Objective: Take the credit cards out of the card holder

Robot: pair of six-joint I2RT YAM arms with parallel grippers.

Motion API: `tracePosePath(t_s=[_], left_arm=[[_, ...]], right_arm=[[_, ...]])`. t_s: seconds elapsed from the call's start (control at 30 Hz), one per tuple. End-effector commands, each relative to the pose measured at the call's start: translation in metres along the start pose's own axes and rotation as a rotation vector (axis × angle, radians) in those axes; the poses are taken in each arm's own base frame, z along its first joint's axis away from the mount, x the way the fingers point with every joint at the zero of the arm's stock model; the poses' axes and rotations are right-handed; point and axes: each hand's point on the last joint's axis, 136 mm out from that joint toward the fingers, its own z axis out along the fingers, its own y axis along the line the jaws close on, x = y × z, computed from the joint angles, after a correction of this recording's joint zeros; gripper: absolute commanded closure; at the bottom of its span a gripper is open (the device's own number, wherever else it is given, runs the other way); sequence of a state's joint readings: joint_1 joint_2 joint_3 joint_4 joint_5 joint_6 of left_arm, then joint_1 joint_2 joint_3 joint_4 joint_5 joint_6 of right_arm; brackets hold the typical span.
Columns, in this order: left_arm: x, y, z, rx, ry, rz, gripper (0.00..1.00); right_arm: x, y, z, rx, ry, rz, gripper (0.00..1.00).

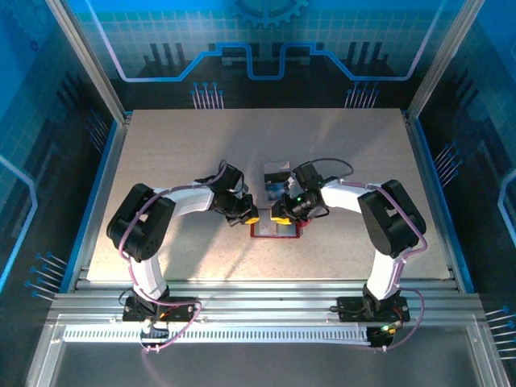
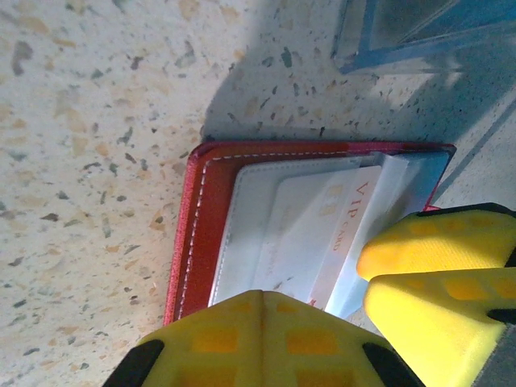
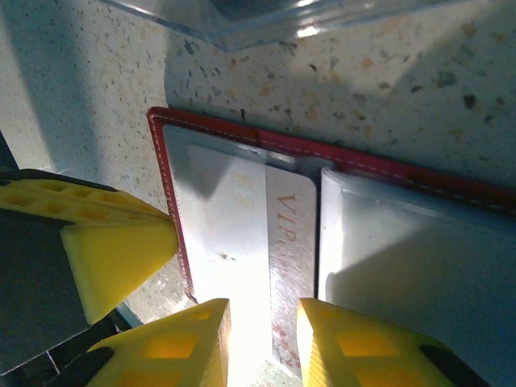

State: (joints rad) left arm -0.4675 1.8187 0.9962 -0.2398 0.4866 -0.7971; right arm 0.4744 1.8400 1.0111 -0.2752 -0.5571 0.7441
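The red card holder (image 1: 275, 232) lies open on the table between both grippers, its grey pockets facing up (image 2: 205, 210) (image 3: 387, 173). A pale credit card (image 2: 314, 226) with red "VIP" print (image 3: 286, 234) sits in the left pocket, one end sticking out toward the holder's middle fold. My left gripper (image 1: 250, 218) is shut, its yellow tips meeting (image 2: 262, 294) over the holder's border with nothing seen between them. My right gripper (image 1: 282, 218) is open by a narrow gap (image 3: 264, 318), its tips over the card's protruding end. I cannot tell whether they touch it.
A clear plastic container (image 1: 276, 176) stands just beyond the holder (image 2: 403, 32) (image 3: 266, 16). The speckled tabletop (image 1: 177, 153) stretches out on all sides. Blue walls enclose the table, and the two grippers are very close together.
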Motion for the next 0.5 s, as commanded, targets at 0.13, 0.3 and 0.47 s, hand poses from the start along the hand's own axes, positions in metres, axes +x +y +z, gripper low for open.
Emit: tracePosePath(t_s=[0.13,0.3,0.47], left_arm=[[0.007,0.011,0.004,-0.033,0.043,-0.003,0.96],[0.009,0.015,0.006,-0.05,0.051,-0.005,0.96],[0.011,0.017,0.009,-0.06,0.065,-0.003,0.96]], right_arm=[[0.004,-0.013,0.005,0.002,0.019,0.03,0.71],[0.006,-0.018,0.009,0.002,0.027,0.038,0.71],[0.006,-0.017,0.011,-0.013,0.027,0.043,0.71]])
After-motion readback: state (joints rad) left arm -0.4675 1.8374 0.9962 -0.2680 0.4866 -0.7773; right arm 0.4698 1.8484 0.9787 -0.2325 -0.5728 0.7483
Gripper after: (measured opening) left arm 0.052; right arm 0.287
